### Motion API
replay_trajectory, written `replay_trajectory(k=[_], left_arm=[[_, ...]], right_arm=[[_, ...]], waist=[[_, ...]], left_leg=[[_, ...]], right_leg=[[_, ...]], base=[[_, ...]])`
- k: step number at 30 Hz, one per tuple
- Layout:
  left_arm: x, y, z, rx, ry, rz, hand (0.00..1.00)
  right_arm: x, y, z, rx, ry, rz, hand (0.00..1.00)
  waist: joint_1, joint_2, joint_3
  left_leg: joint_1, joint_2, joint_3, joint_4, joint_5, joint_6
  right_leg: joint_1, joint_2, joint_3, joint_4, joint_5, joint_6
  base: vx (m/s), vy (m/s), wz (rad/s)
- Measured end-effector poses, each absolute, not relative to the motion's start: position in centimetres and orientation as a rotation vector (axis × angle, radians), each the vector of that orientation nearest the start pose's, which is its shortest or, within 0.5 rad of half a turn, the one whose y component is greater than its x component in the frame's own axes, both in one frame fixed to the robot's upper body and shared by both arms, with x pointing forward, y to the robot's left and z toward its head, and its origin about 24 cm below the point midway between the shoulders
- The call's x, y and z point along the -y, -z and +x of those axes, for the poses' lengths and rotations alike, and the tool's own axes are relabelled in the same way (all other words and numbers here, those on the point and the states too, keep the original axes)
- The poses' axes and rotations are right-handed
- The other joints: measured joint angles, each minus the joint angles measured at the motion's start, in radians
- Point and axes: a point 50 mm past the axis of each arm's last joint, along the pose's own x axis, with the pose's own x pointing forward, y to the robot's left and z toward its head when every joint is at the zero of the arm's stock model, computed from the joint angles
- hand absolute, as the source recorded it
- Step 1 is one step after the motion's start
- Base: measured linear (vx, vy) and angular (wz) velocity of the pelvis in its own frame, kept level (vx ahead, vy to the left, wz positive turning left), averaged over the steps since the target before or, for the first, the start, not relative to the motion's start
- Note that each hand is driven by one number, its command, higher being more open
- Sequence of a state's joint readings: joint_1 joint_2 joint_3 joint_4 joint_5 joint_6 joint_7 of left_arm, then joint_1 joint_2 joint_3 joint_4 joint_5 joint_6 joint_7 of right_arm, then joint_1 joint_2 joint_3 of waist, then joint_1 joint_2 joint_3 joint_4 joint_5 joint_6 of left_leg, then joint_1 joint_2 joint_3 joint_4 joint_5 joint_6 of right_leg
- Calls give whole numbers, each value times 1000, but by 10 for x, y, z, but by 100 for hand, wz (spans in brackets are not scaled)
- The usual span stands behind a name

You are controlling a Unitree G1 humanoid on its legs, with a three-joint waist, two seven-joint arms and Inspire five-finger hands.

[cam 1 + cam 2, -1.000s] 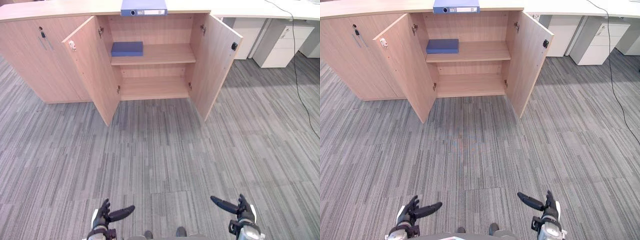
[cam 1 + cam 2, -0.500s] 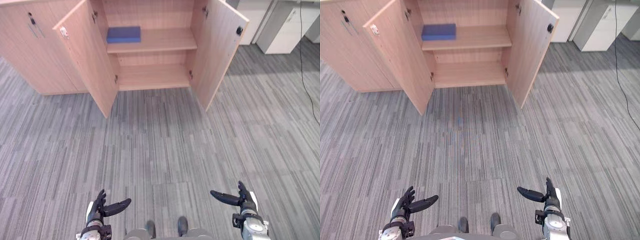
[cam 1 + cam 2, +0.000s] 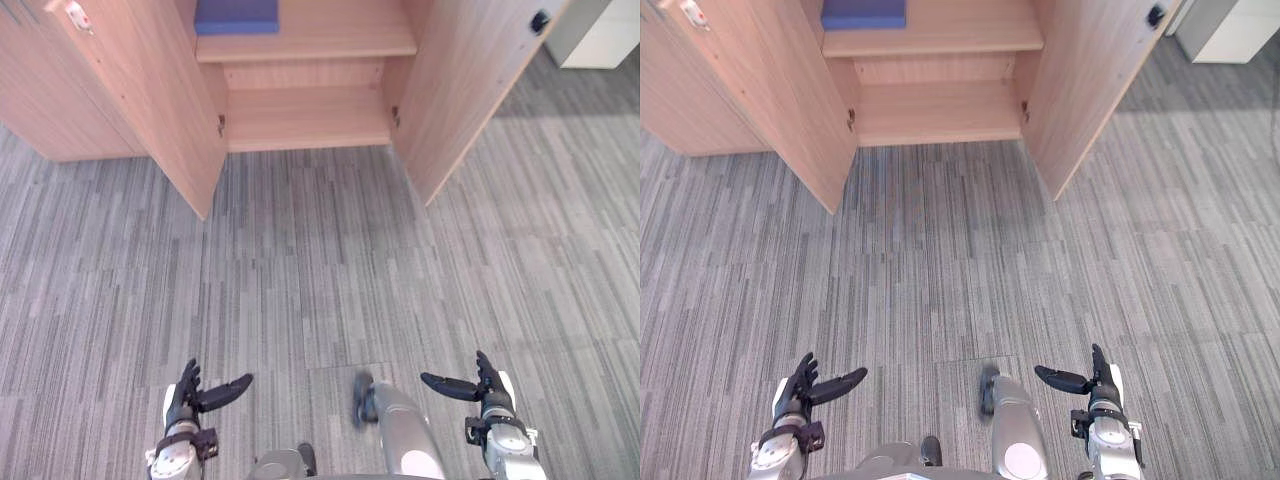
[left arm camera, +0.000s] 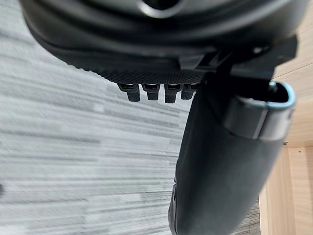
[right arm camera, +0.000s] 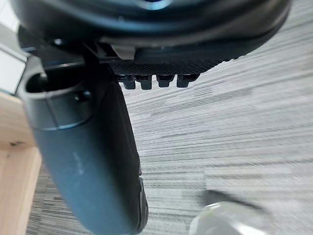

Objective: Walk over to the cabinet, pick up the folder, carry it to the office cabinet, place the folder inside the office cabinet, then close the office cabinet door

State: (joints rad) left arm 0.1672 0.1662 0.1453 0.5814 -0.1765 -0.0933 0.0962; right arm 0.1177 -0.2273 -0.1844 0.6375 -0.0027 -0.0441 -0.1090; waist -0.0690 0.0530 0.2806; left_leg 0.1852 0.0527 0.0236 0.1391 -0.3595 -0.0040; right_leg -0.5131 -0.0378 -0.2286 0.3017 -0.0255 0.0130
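The wooden office cabinet point(image 3: 310, 118) stands ahead with both doors swung open, the left door point(image 3: 140, 90) and the right door point(image 3: 480, 80). A flat blue folder-like item point(image 3: 237, 15) lies on its upper shelf at the left; the lower shelf is bare. My left hand point(image 3: 190, 400) hangs low over the carpet, open, with nothing in it. My right hand point(image 3: 487, 390) is likewise low, open and holds nothing. In the wrist views, each thumb point(image 4: 220, 161) point(image 5: 93, 161) stands out over grey carpet, fingers straight.
Grey striped carpet point(image 3: 320, 270) stretches between me and the cabinet. A white drawer unit point(image 3: 605, 35) stands at the far right. A closed section of the cabinet point(image 3: 45, 110) continues to the left of the open door.
The camera has moved forward towards the cabinet, which now looms larger; its top and the blue binder on it have left the view. Both hands stay low and open.
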Motion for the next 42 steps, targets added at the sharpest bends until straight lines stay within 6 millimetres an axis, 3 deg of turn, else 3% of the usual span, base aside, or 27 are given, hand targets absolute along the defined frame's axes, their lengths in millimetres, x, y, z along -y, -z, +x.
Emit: replay_trajectory(k=[1, 3, 5, 8, 9, 12, 14, 15, 16, 17, 19, 20, 21, 22, 23, 24, 26, 28, 29, 30, 31, 32, 34, 35, 38, 40, 42], left_arm=[[-240, 98, 152, -627, -380, -18, 100], [-235, 99, 155, -625, -357, -23, 100], [-227, 102, 153, -635, -336, -43, 100], [-226, 100, 156, -622, -319, -40, 100], [-225, 98, 158, -614, -311, -39, 100], [-225, 98, 158, -615, -309, -31, 100], [-227, 100, 155, -629, -310, -21, 100], [-228, 103, 150, -647, -318, -19, 100], [-230, 104, 148, -659, -327, -16, 100], [-232, 103, 153, -655, -335, -15, 100], [-233, 103, 153, -652, -355, -27, 100], [-235, 104, 148, -663, -365, -21, 100], [-237, 105, 145, -670, -369, -15, 100], [-241, 104, 145, -669, -374, -3, 100], [-243, 102, 148, -660, -373, 5, 100], [-244, 102, 148, -657, -375, 8, 100], [-249, 100, 149, -652, -382, 20, 100], [-250, 101, 150, -655, -381, 21, 100], [-251, 101, 150, -661, -383, 23, 100], [-252, 102, 148, -666, -383, 27, 100], [-254, 104, 142, -685, -386, 34, 100], [-241, 113, 143, -720, -382, -8, 100], [-233, 113, 146, -715, -367, -30, 100], [-227, 113, 149, -704, -360, -47, 100], [-222, 110, 147, -683, -358, -62, 100], [-223, 106, 150, -662, -355, -60, 100], [-223, 102, 155, -635, -354, -60, 100]], right_arm=[[272, 91, 155, -674, 380, -222, 100], [267, 85, 166, -634, 372, -212, 100], [259, 85, 170, -624, 336, -220, 100], [242, 81, 179, -574, 297, -192, 100], [237, 75, 185, -535, 288, -183, 100], [236, 69, 197, -496, 283, -181, 100], [238, 72, 199, -513, 291, -182, 100], [239, 77, 198, -542, 307, -179, 100], [240, 81, 197, -569, 310, -181, 100], [239, 86, 194, -600, 311, -182, 100], [239, 90, 190, -627, 317, -174, 100], [236, 93, 188, -640, 315, -166, 100], [235, 94, 187, -644, 313, -161, 100], [232, 95, 187, -645, 305, -158, 100], [229, 96, 187, -647, 294, -162, 100], [228, 96, 187, -648, 285, -165, 100], [222, 97, 188, -651, 249, -175, 100], [221, 98, 188, -655, 236, -188, 100], [222, 99, 185, -664, 240, -191, 100], [223, 101, 180, -675, 243, -192, 100], [225, 106, 169, -707, 251, -194, 100], [237, 107, 170, -735, 269, -222, 100], [241, 108, 166, -744, 296, -213, 100], [242, 107, 162, -743, 307, -206, 100], [236, 107, 154, -730, 312, -183, 100], [234, 101, 161, -688, 319, -169, 100], [239, 97, 166, -666, 362, -135, 100]], waist=[[-9, 11, 3], [-15, 7, 12], [-11, 10, 23], [41, -13, 38], [56, -23, 41], [83, -29, 44], [104, -34, 44], [122, -36, 41], [127, -46, 38], [113, -69, 29], [108, -74, 30], [104, -82, 31], [94, -83, 29], [77, -84, 29], [70, -85, 29], [68, -84, 28], [52, -76, 29], [49, -69, 32], [40, -82, 24], [36, -94, 17], [26, -130, -4], [30, -64, -9], [22, -55, -14], [23, -44, -11], [45, -37, -12], [58, -41, -16], [77, -31, -21]], left_leg=[[33, 23, -8, 33, -24, -42], [-20, 37, 17, 207, 44, -145], [-203, 114, 66, 714, 253, -136], [-409, 186, 149, 1008, 159, -42], [-495, 185, 193, 967, 132, -22], [-616, 139, 234, 613, 118, -22], [-628, 74, 180, 258, 215, -57], [-617, 53, 149, 140, 354, -73], [-601, 29, 146, 139, 435, -6], [-604, 2, 152, 175, 404, 48], [-575, -4, 172, 279, 299, 65], [-514, -11, 187, 285, 257, 68], [-451, -20, 187, 271, 223, 71], [-367, -27, 186, 236, 184, 75], [-292, -31, 193, 194, 174, 74], [-250, -30, 195, 164, 174, 74], [-127, 2, 199, 85, 173, 71], [-84, 32, 200, 75, 173, 69], [-54, 45, 195, 73, 161, 30], [-38, 37, 188, 72, 149, 0], [-3, 18, 155, 79, 102, -64], [7, 74, 137, 96, 87, -78], [-26, 97, 109, 219, 104, -97], [-94, 138, 105, 418, 139, -112], [-241, 224, 123, 734, 119, -132], [-331, 215, 164, 683, 87, -107], [-344, 186, 178, 409, 100, -99]], right_leg=[[3, -2, -5, 74, 80, -49], [12, -12, -23, 178, -26, -67], [189, 11, -37, 120, -101, -77], [389, 43, -20, 6, -127, -100], [465, 42, -2, -60, -140, -87], [574, 31, 34, -161, -161, -58], [635, 9, 73, -201, -187, -30], [676, -1, 112, -228, -206, -13], [697, -15, 133, -232, -211, -6], [688, -62, 143, -199, -205, 7], [662, -88, 198, -21, -189, 36], [630, -101, 212, 130, -163, 78], [572, -119, 214, 315, -93, 164], [467, -142, 212, 571, -77, 174], [374, -167, 183, 734, -119, 106], [332, -176, 159, 767, -140, 76], [231, -168, 54, 640, -211, 34], [185, -125, 28, 407, -217, 43], [181, -83, 29, 127, -139, 50], [191, -74, 41, -10, -58, 43], [193, -82, 90, -106, 206, -12], [160, -44, 74, 2, 140, -25], [171, -49, 58, 80, 12, -27], [212, -43, 34, 98, -37, -35], [328, -13, 5, 67, -87, -62], [383, -13, 6, 17, -94, -66], [422, -14, 14, -16, -86, -50]], base=[[677, -198, 36], [805, -264, 28], [731, -244, 27], [609, -150, -13], [529, -75, -21], [539, 18, -33], [661, 146, -59], [529, 177, -74], [663, 231, -44], [799, 305, -8], [723, 278, -14], [501, 175, -37], [482, 154, -29], [656, 141, -15], [501, 62, -12], [581, 32, -13], [469, -53, -2], [470, -172, 14], [482, -211, 28], [637, -307, 50], [589, -276, 27], [488, -236, 28], [373, -206, 32], [492, -303, 49], [357, -188, 20], [272, -79, -9], [281, 19, -14]])
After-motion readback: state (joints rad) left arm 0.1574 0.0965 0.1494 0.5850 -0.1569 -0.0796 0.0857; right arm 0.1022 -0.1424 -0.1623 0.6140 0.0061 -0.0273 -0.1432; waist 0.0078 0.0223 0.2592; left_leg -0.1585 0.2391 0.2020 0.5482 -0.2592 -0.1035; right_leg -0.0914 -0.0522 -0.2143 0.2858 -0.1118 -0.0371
